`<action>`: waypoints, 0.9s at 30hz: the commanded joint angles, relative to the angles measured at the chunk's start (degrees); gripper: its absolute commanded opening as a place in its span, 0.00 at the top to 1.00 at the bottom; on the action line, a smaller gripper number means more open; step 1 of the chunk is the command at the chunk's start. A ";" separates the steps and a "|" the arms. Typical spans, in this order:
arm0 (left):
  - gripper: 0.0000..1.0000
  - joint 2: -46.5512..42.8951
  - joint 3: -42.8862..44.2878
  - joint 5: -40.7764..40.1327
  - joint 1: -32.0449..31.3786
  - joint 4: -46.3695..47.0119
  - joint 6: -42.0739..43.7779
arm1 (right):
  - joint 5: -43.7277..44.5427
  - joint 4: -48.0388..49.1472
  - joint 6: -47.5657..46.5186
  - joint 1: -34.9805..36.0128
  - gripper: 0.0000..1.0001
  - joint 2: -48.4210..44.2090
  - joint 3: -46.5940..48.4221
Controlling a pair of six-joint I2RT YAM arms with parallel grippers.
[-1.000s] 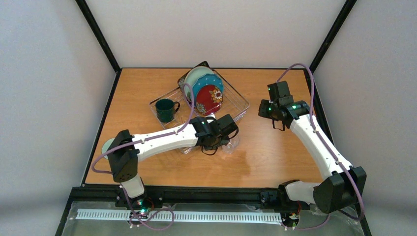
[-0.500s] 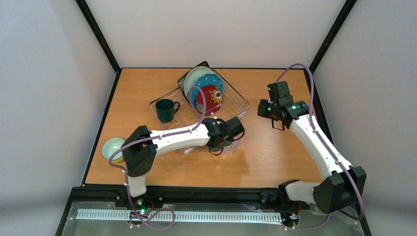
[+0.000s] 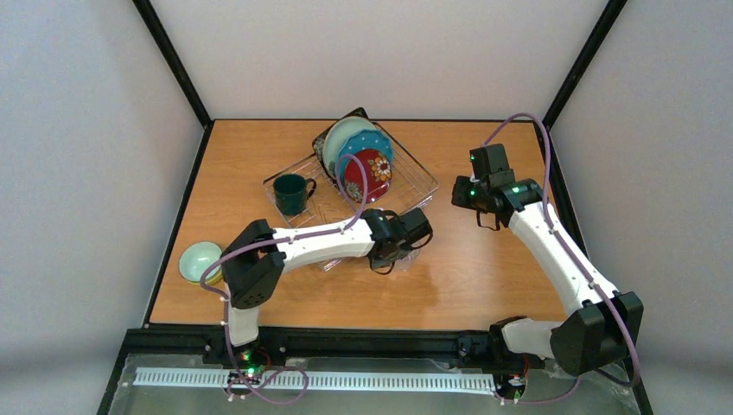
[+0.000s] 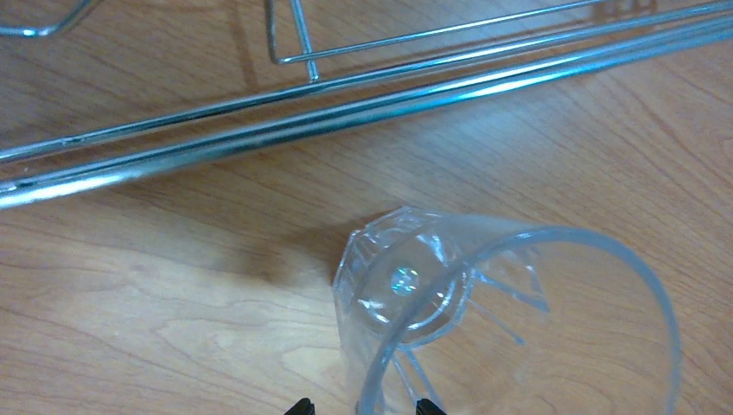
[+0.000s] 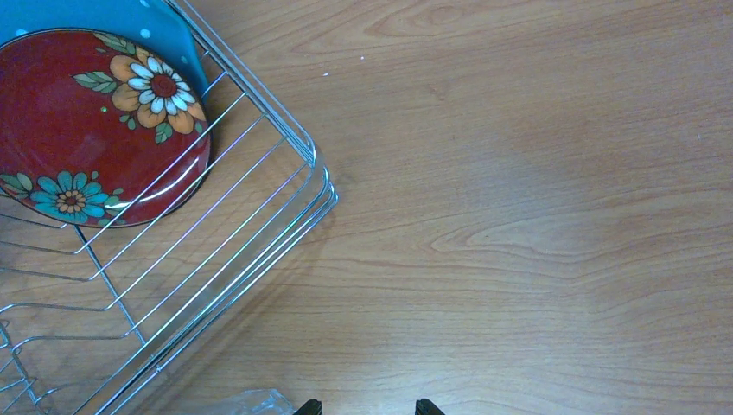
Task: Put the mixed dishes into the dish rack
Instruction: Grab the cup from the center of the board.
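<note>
Overhead, the left gripper (image 3: 389, 258) hangs at the front-right side of the dish rack (image 3: 417, 178). Its wrist view shows jaws apart, astride the wall of the clear glass cup (image 4: 449, 285), which sits on the table (image 4: 130, 285) beside the rack; a glancing squeeze could skate it away. Right gripper (image 5: 365, 406): jaws apart, empty, over the table.

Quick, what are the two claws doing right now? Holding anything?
Left claw: open, fingertips either side of the clear glass cup's rim, not gripping it.
Right claw: open, holding nothing.
</note>
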 commanded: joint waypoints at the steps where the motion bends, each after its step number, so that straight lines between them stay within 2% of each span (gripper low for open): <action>1: 0.40 0.64 -2.23 0.75 -0.34 0.75 -1.30 | -0.21 0.80 -0.29 -0.56 0.38 -0.82 -0.93; 3: 0.52 0.40 -2.61 0.66 -0.32 0.84 -1.35 | -0.10 0.82 -0.29 -0.57 0.38 -0.82 -1.10; 5: 0.70 0.22 -2.09 0.40 -0.36 0.37 -1.14 | 0.07 0.85 -0.26 -0.56 0.38 -0.81 -1.30; 6: 0.76 0.27 -1.55 0.20 -0.35 -0.12 -0.97 | 0.20 0.82 -0.25 -0.63 0.38 -0.81 -1.39; 7: 0.81 0.40 -1.04 0.17 -0.36 -0.58 -0.80 | 0.37 0.69 -0.25 -0.58 0.38 -0.96 -1.41; 9: 0.82 0.60 0.09 0.21 -0.35 -1.41 -0.29 | 0.58 0.61 -0.25 -0.56 0.38 -1.08 -1.42; 13: 0.99 0.17 1.10 0.60 -0.33 -2.60 0.61 | 1.12 0.20 -0.38 -0.59 0.38 -1.17 -1.08; 27: 1.00 -7.06 2.10 0.65 -0.57 -4.93 6.07 | 2.40 -0.62 0.82 -0.59 0.38 -1.25 0.13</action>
